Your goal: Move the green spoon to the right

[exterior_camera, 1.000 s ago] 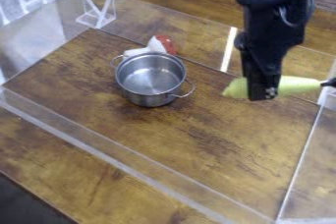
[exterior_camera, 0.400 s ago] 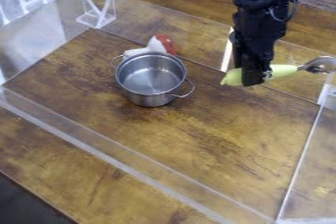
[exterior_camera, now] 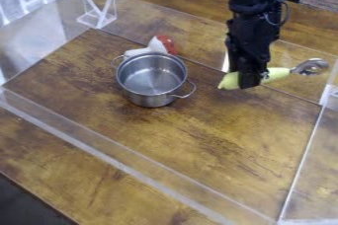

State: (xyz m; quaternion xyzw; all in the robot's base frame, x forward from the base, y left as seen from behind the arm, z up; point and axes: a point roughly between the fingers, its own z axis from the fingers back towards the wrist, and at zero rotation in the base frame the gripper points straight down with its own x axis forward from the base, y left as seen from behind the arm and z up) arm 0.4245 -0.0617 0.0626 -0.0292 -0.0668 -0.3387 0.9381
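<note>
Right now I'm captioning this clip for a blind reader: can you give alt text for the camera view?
A black robot gripper, pointing down, is shut on the green spoon at the right of a wooden table. The spoon's metal bowl points right. A steel pot stands to the left.

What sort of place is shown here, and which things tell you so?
Probably a robot test bench, not a real kitchen: a wooden tabletop fenced by clear plastic walls, a black robot arm, and a lone round steel pot.
</note>
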